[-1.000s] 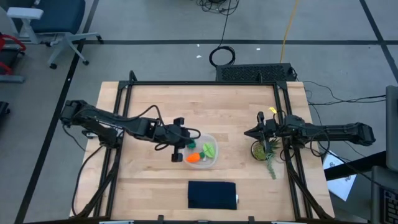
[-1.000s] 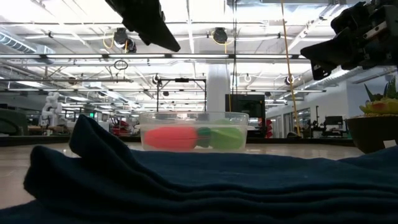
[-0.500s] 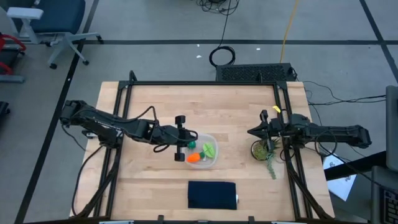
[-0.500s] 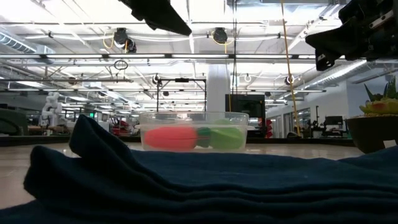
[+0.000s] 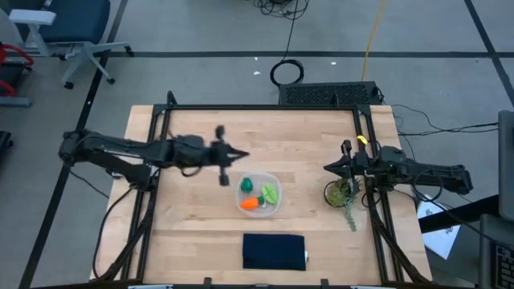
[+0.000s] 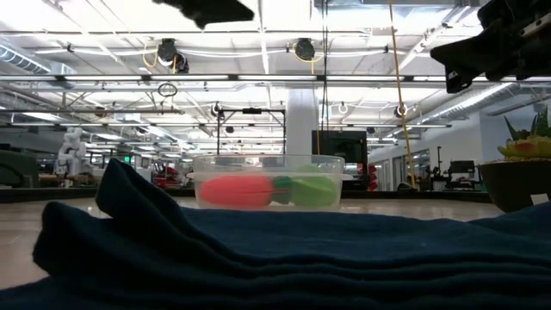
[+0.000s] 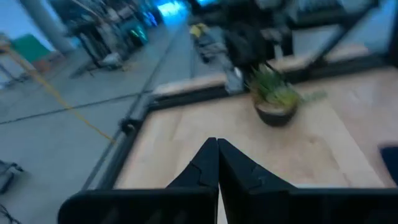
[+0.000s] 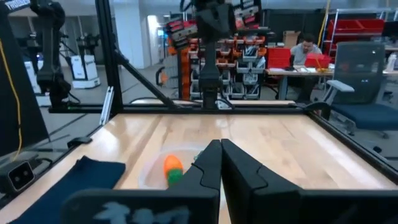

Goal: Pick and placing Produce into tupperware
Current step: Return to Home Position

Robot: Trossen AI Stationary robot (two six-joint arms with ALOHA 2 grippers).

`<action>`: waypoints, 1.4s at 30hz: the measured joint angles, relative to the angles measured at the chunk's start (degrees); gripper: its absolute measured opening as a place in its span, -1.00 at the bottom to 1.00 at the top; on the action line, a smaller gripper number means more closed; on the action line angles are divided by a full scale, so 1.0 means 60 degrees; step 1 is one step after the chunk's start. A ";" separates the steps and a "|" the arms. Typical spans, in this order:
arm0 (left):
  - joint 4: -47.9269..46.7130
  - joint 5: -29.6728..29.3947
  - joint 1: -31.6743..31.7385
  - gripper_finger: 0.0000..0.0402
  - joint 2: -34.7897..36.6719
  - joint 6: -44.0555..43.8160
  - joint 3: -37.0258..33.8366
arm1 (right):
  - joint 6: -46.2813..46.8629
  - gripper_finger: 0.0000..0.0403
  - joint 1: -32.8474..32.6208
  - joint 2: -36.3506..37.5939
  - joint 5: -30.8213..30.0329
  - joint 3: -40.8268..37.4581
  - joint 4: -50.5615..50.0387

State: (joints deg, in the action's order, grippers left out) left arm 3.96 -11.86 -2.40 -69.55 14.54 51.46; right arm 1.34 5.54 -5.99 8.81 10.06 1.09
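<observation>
Holding the produce (image 5: 250,204): tupperware (image 5: 259,174) | left gripper (image 5: 241,155) at its 11 o'clock, jaws closed | right gripper (image 5: 327,168) at 2 o'clock, closed

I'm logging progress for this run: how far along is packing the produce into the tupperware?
Looks done: the carrot, the dark green piece and the leafy piece all lie inside the tupperware. In hand: nothing. The left gripper is shut and empty, clear of the tupperware, and the right gripper is shut near the potted plant. Left: seemingly only parking the arms.
</observation>
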 joint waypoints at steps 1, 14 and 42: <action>0.0307 0.0002 0.0111 -1.00 0.0332 -0.0042 -0.0296 | 0.0071 -1.00 0.0000 0.0138 -0.0004 0.0001 -0.0179; 0.0293 -0.2393 -0.1879 -1.00 0.3762 0.0002 -0.3056 | 0.0741 -1.00 0.0004 0.0900 -0.0468 0.0136 -0.1138; 0.0458 -0.1829 -0.0983 -1.00 0.7874 -0.0713 -0.6767 | 0.0803 -1.00 0.0004 0.0903 -0.0457 0.0136 -0.1146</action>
State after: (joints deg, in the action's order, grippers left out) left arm 6.71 -22.84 -8.30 -22.31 10.26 10.85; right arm 6.16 5.56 -0.58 6.07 10.87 -5.79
